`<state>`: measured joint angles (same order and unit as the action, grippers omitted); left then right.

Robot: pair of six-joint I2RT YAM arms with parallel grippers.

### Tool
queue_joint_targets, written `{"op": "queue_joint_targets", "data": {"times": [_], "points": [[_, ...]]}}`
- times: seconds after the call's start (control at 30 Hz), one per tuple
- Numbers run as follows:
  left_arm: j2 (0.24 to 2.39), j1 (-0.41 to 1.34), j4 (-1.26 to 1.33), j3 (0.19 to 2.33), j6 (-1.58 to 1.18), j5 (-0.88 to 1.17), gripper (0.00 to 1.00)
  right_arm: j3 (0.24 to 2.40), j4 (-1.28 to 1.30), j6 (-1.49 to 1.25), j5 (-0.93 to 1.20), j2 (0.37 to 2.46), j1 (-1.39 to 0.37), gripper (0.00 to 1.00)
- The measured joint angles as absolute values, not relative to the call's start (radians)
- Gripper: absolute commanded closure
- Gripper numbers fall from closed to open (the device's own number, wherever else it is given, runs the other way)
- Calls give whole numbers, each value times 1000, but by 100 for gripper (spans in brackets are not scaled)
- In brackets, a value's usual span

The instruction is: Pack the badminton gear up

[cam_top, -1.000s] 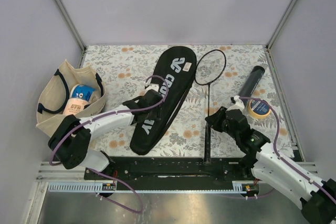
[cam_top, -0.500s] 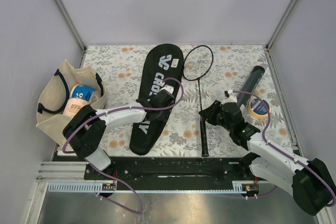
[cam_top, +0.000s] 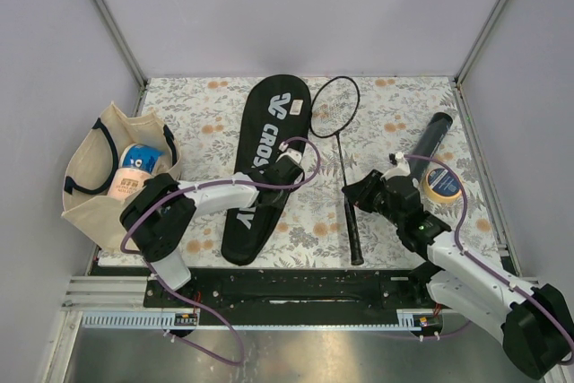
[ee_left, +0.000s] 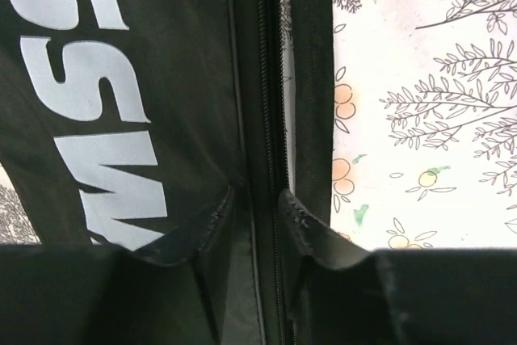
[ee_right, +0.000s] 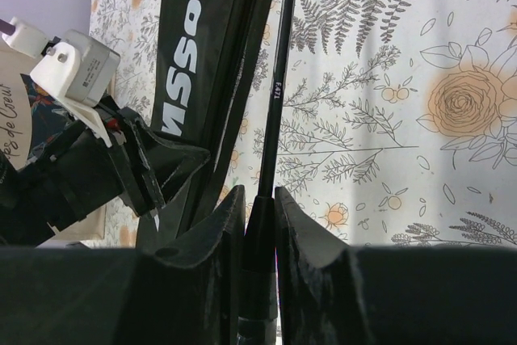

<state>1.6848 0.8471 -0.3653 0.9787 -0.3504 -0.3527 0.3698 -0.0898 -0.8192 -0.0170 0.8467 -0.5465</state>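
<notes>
The black "CROSSWAY" cover (cam_top: pixel 269 123) lies lengthwise left of centre on the floral mat. My left gripper (cam_top: pixel 287 168) is shut on its right zipper edge; the left wrist view shows the fingers pinching that edge (ee_left: pixel 257 199) of the cover (ee_left: pixel 121 78). One thin black racquet (cam_top: pixel 342 154) lies just right of the cover, head at the far end. My right gripper (cam_top: pixel 357 193) is shut on it where shaft meets handle, as the right wrist view (ee_right: pixel 258 199) shows. The black tube (cam_top: pixel 431 136) lies at the right. A second racquet and the shuttlecocks are out of view.
A beige tote bag (cam_top: pixel 99 168) with a blue and white item inside stands at the left edge. A tape roll with a blue centre (cam_top: pixel 442 185) lies beside the tube's near end. Grey walls and metal rails enclose the mat.
The cover has swung left and straightened, with my left gripper following along its right edge. My right gripper has swung the racquet's head left; it still lies by the cover's top.
</notes>
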Motion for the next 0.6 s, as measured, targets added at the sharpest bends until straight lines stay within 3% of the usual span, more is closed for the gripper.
{"op": "queue_joint_targets", "data": {"times": [0.07, 0.1, 0.33, 0.6], "points": [[1689, 847, -358, 979, -348, -352, 97, 364, -81, -819, -16, 836, -546, 100], [1691, 847, -354, 979, -346, -352, 100, 363, -75, -819, -15, 831, -545, 100], [1691, 847, -339, 973, -347, -340, 100, 356, 15, -816, 3, 733, -543, 100], [1621, 826, -345, 973, -383, -326, 100, 403, 300, -818, 15, 514, -543, 100]]}}
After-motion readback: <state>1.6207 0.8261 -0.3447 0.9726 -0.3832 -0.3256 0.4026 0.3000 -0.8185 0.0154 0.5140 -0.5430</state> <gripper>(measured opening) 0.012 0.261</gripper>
